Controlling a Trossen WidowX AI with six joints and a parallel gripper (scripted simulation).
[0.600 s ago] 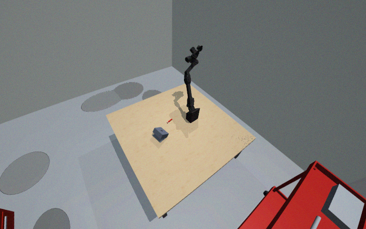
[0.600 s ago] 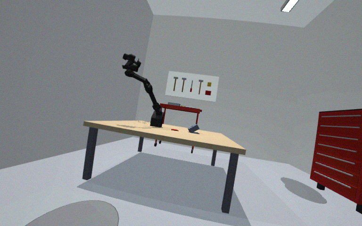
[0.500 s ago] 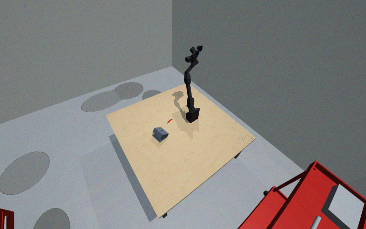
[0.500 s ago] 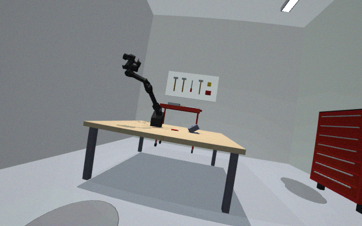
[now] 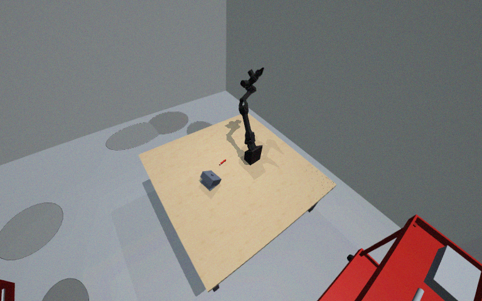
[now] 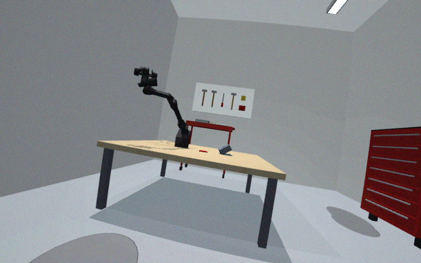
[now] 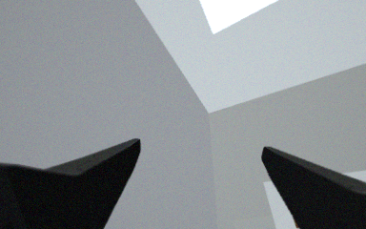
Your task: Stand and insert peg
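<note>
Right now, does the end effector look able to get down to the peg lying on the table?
Probably yes. The peg lies flat in the open between the arm's base and the sloped panel, with nothing over it. The end effector is open and empty but raised high, pointing toward the ceiling, so it must swing down first.

Center of the top view: the peg (image 5: pixel 222 162) lies flat on the table (image 5: pixel 248 219), well apart from the sloped panel (image 5: pixel 210 179) at lower left and the arm's base (image 5: pixel 256 158) at right, leaving room all around it.
</note>
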